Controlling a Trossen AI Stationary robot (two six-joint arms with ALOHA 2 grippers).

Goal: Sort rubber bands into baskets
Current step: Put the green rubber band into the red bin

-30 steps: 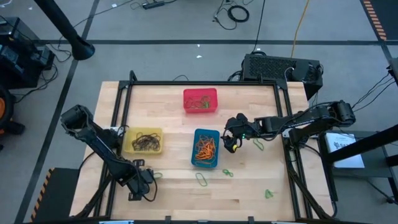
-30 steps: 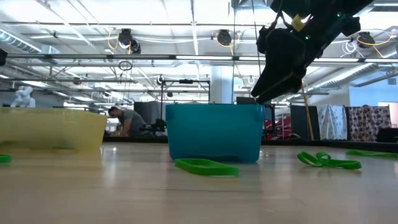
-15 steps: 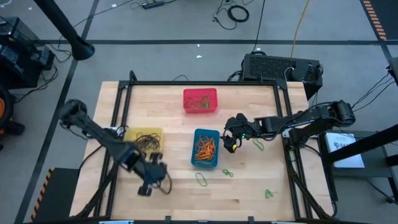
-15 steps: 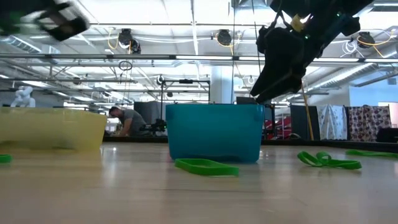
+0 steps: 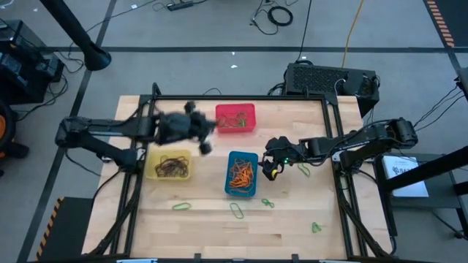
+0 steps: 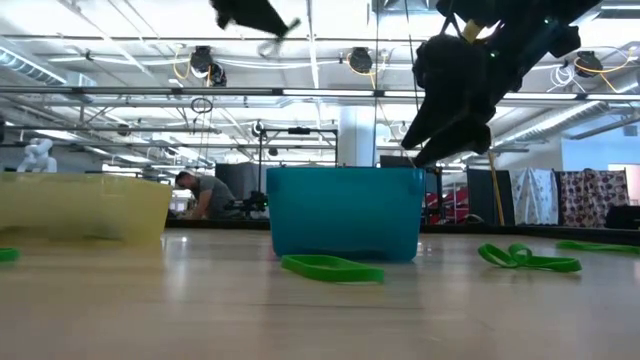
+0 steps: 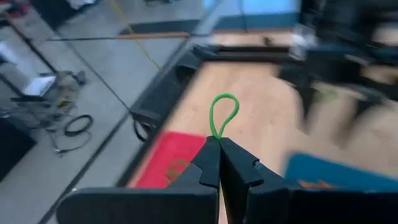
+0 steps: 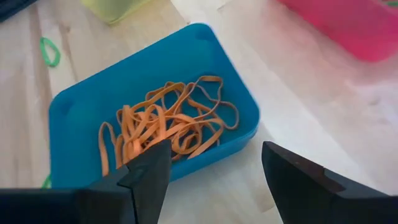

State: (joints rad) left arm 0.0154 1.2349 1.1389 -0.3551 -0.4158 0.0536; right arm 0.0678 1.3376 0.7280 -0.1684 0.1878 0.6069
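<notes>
Rubber bands lie sorted by colour: orange ones [image 8: 163,127] fill the blue basket [image 5: 242,174], dark ones sit in the yellow basket [image 5: 169,166], and green ones with some orange lie in the red basket [image 5: 235,118]. Loose green bands [image 5: 237,210] rest on the table [image 5: 292,234] near its front edge.

Left arm pose: extended level across the table's rear left, its left gripper [image 5: 202,142] above the gap between the red and yellow baskets. Its fingers [image 7: 211,163] are clenched on one green rubber band [image 7: 223,114], whose loop stands clear of the tips.

Right arm pose: reaching in from the right edge, the right gripper [image 5: 271,162] hangs just beside the blue basket's right wall, its fingers [image 8: 149,171] spread apart and holding nothing.

Open room: bare wood lies between the red basket and the right gripper, and along the front between the loose bands.
</notes>
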